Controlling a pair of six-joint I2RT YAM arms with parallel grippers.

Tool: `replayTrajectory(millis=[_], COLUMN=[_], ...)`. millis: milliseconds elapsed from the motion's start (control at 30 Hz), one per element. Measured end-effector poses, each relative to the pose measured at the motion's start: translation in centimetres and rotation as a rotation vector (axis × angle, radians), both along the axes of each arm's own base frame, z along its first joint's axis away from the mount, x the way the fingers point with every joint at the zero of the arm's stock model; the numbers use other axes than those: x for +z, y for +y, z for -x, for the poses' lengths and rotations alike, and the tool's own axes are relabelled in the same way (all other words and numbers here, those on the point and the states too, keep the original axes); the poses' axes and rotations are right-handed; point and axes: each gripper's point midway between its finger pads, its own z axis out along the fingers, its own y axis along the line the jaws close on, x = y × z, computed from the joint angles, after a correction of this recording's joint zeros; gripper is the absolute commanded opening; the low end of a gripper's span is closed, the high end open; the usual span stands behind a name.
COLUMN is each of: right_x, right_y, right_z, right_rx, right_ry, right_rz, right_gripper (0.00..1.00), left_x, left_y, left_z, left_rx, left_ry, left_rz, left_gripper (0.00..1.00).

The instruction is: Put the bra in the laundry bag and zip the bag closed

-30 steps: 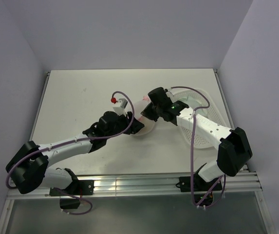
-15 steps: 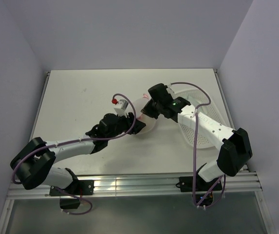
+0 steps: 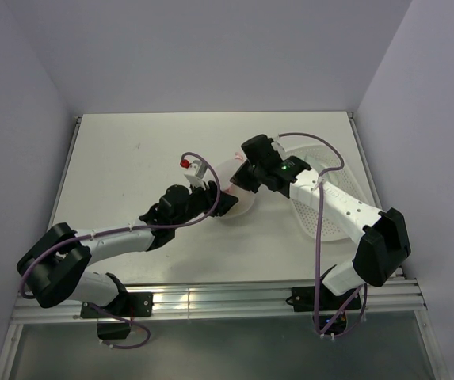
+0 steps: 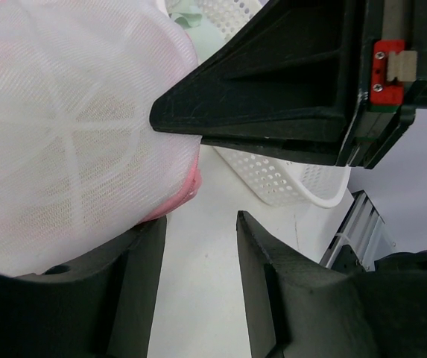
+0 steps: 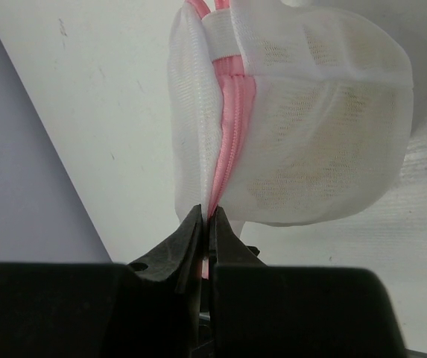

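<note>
From above we barely see the round white see-through mesh laundry bag [image 3: 228, 178]. It is held up mid-frame above the white table [image 3: 131, 158], squeezed between two black gripper heads that cover most of it. The mustard-yellow padded bra [image 5: 325, 160] shows only as a dull yellow tint behind the mesh in the wrist views. It is inside the bag, its shape unreadable. The pink zipper rim [image 5: 229, 127] runs down the middle of the right wrist view; we cannot tell whether it is closed all the way round. In the left wrist view a large black wedge with a red tab [image 4: 273, 89] fills the upper right, its tip touching the bag. Below it the white perforated plastic basket [image 4: 273, 175] is cut off.

The left arm reaches in low from the lower left. The left gripper [image 4: 198, 224] stands half-spread at the bag's lower edge, with bare table between its fingers. The right arm bends in from the lower right over the basket, and the right gripper [image 5: 206, 220] is pinched tight on the bag's zipper rim.
</note>
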Motion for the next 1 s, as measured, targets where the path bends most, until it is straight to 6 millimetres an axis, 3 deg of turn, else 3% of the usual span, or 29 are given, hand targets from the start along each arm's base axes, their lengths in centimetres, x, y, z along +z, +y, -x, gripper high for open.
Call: replayTrajectory(millis=[667,1000], right_x=[2.0,2.3], right_y=[1.0,1.5], right_z=[0.1,-0.2], right_rx=[0.033,0.040], right_ry=[0.002,0.006], right_rz=[-0.043,-0.050], right_gripper=[0.00,0.00], left_x=[1.6,2.3], left_y=[0.0,0.6], left_z=[-0.1,-1.2], left_rx=[-0.002,0.025], left_ry=[-0.055,-0.077], left_rz=[0.026,0.044], left_gripper=[0.46,0.44])
